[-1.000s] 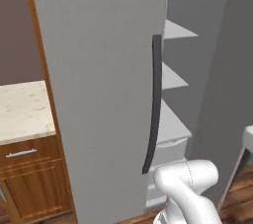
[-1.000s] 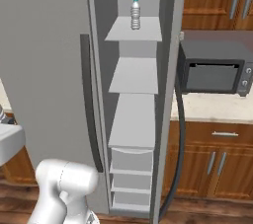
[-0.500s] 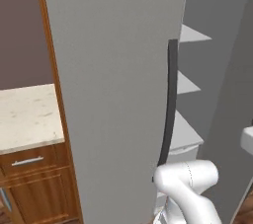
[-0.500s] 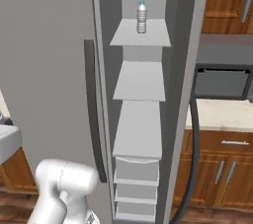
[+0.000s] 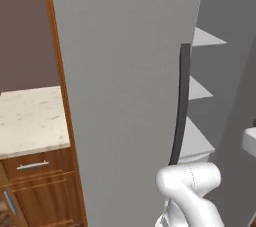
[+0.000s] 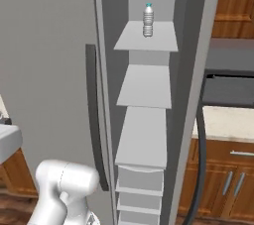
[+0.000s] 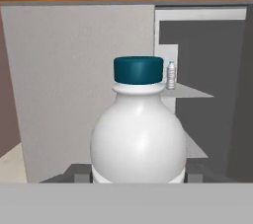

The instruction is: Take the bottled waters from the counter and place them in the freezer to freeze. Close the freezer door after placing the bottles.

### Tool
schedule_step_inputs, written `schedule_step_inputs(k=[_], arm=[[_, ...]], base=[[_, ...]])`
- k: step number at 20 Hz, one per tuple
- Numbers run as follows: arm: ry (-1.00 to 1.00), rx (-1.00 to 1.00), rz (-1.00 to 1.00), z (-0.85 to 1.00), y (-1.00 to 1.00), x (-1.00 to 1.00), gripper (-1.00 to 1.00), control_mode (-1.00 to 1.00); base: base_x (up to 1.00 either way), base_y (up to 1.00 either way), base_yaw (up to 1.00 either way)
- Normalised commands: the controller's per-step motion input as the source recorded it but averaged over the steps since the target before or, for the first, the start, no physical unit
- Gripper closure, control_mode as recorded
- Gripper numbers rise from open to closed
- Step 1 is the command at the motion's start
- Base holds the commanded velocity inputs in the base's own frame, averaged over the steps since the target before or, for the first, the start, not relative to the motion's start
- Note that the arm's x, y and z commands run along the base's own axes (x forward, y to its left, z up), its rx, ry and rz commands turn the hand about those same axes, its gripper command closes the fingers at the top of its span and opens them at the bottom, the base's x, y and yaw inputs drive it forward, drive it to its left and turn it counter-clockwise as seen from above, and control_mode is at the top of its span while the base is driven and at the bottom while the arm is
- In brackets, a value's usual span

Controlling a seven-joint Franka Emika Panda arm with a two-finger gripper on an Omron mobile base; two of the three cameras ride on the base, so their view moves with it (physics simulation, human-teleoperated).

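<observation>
Table [image 5: 30, 121]: beige speckled top at far left, over wooden drawers.
Freezer door [image 5: 125, 96]: grey panel swung open, dark bar handle [image 5: 180, 106], standing to the right of the shelves.
Held bottle [image 7: 139, 134]: white, teal cap, upright, clamped in the jaws.
Shelved bottle [image 6: 148, 20]: upright on the freezer's top white shelf [image 6: 149, 38].

Glossy white arm [image 5: 190, 191] — rounded joints
</observation>
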Motion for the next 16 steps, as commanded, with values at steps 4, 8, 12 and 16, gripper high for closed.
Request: schedule_step_inputs(k=[4, 8, 12, 16], arm=[[0.0, 0.0, 0.0, 0.0, 0.0, 0.0, 1.0, 1.0], [0.0, 0.0, 0.0, 0.0, 0.0, 0.0, 1.0, 1.0], [0.0, 0.0, 0.0, 0.0, 0.0, 0.0, 1.0, 1.0], [0.0, 0.0, 0.0, 0.0, 0.0, 0.0, 1.0, 1.0]], base=[[0.0, -0.16, 0.08], [0.0, -0.34, 0.05], [-0.01, -0.46, 0.0], [-0.09, -0.39, 0.0]])
